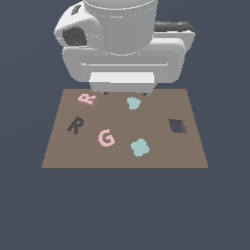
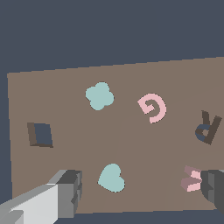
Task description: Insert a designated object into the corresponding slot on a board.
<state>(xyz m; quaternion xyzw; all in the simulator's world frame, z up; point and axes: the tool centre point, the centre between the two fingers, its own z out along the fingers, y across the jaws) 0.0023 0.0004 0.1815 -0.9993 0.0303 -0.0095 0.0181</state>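
The big white robot arm (image 1: 122,44) hangs over the far edge of the brown board (image 1: 161,146). Its gripper (image 2: 140,192) is open wide, with one gray finger (image 2: 70,190) on each side and nothing held. The pink R (image 1: 87,99) lies flat on the board near that far edge, right next to one finger. The dark R-shaped slot (image 1: 74,125) is close by. A pink G (image 1: 106,138), two teal shapes (image 1: 139,147) and a dark diamond hole (image 1: 177,126) are there too.
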